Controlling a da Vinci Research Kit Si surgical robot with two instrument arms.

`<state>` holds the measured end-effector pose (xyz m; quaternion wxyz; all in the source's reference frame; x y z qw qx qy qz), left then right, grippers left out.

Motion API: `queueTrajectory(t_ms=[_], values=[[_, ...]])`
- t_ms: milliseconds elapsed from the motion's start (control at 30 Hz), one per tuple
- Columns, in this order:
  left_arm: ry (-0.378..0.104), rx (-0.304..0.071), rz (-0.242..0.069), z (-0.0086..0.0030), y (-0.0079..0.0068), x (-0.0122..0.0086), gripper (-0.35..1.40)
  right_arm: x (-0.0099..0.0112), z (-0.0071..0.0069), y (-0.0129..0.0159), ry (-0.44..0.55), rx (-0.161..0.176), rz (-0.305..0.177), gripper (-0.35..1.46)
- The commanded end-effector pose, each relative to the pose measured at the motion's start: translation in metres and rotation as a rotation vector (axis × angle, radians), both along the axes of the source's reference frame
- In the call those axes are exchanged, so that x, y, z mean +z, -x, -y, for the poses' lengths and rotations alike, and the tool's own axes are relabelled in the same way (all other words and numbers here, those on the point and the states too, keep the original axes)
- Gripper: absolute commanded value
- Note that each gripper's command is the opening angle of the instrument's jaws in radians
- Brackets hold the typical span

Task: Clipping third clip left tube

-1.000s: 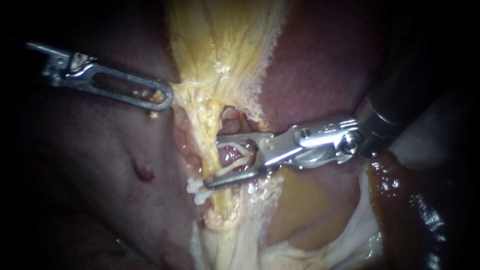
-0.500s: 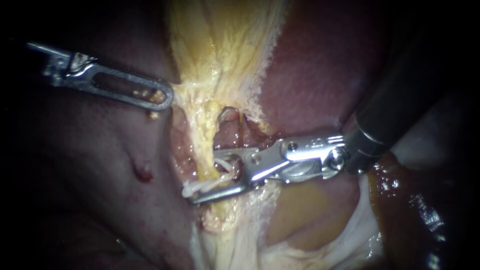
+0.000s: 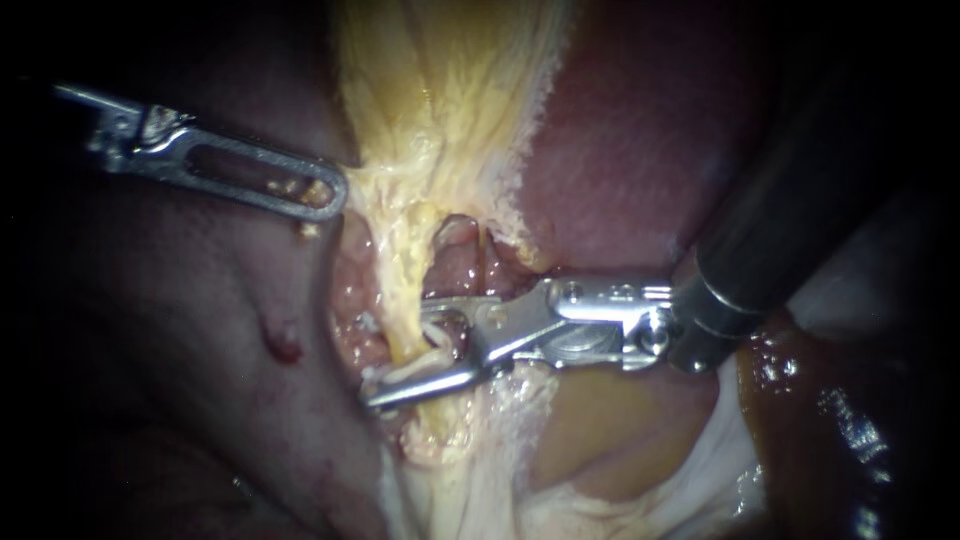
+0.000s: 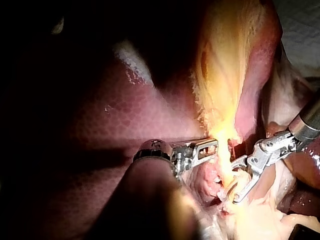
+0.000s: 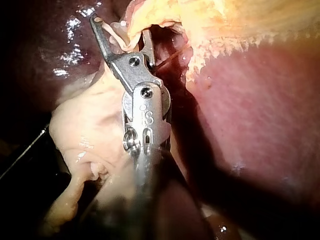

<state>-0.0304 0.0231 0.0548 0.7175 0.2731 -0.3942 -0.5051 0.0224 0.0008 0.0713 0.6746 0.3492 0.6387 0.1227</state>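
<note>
My right instrument point(image 3: 400, 352) comes in from the upper right. Its jaws carry a white clip point(image 3: 438, 338) and straddle the yellowish left tube point(image 3: 402, 290): the upper jaw passes behind the tube, and the lower jaw pokes out past it on the left. The right wrist view shows the same jaws point(image 5: 121, 29) with the clip point(image 5: 118, 33) between them at the tissue's edge. My left instrument point(image 3: 325, 193) stays at the upper left. Its slotted jaws lie together on the rim of the yellowish tissue point(image 3: 365, 180) and pull it taut. They also show in the left wrist view point(image 4: 209, 148).
Dark red liver point(image 3: 620, 150) lies to the right and greyish-purple liver to the left. A pinkish second tube point(image 3: 458, 238) stands just right of the yellow one. A small window opens between them. Glistening yellow-white tissue point(image 3: 600, 430) fills the lower right.
My right instrument has slid left and slightly down, so its jaws and clip now reach across the tube. The jaws have narrowed. My left instrument has held still.
</note>
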Motion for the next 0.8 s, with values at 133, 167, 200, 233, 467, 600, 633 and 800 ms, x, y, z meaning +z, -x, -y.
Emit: queueTrajectory(t_ms=[133,167,200,233,467,600,633,800], values=[[0.001,0.000,0.000,0.0000,0.0001,0.0000,-0.35,0.0003,0.0000,-0.0005,-0.019,-0.003,-0.007,0.50],[0.001,0.000,0.000,0.0000,0.0002,0.0000,-0.35,0.0003,0.0000,-0.0007,-0.020,-0.003,-0.008,0.50],[0.001,0.000,0.000,0.0000,0.0002,0.0000,-0.35,0.0004,0.0000,-0.0008,-0.021,-0.002,-0.008,0.50],[0.000,0.002,0.001,0.0000,0.0002,0.0000,-0.35,0.0004,-0.0001,-0.0010,-0.023,-0.001,-0.009,0.50],[0.000,0.001,0.001,0.0000,0.0003,0.0001,-0.35,0.0009,-0.0002,-0.0022,-0.037,0.006,-0.014,0.50],[0.000,0.001,0.001,0.0000,0.0003,0.0001,-0.35,0.0012,0.0002,-0.0027,-0.035,-0.007,-0.027,0.50],[0.000,0.001,0.001,0.0000,0.0003,0.0001,-0.35,0.0012,0.0003,-0.0028,-0.035,-0.007,-0.027,0.50],[0.000,0.001,0.001,-0.0001,0.0004,0.0001,-0.35,0.0013,0.0002,-0.0029,-0.038,-0.008,-0.029,0.50]])
